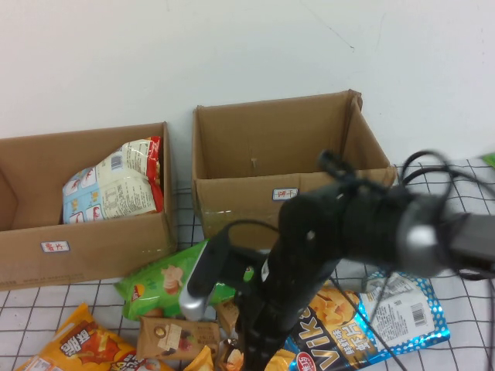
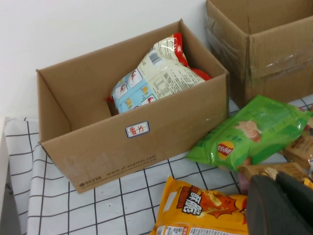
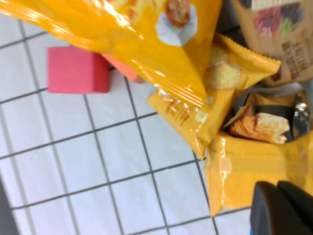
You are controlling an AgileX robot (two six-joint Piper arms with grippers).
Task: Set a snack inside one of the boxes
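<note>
The snack (image 1: 116, 184), a puffy cream and pale blue bag with a red end, lies inside the lower brown box (image 1: 93, 247); the left wrist view shows the snack (image 2: 156, 73) leaning in that box (image 2: 161, 142). My right arm (image 1: 309, 239) reaches down into the pile of packets at the table's front. Its gripper (image 3: 282, 205) is shut just over a yellow packet (image 3: 254, 166), with nothing seen between the fingers. My left gripper (image 2: 279, 203) is shut and empty, high over the table, well short of the box.
A taller taped box (image 1: 271, 154) stands to the right of the lower one. In front lie a green chip bag (image 1: 166, 282), a blue-black Vikar bag (image 1: 363, 325), an orange bag (image 1: 77, 344) and a brown packet (image 1: 174, 336). A pink block (image 3: 77, 71) sits on the checked cloth.
</note>
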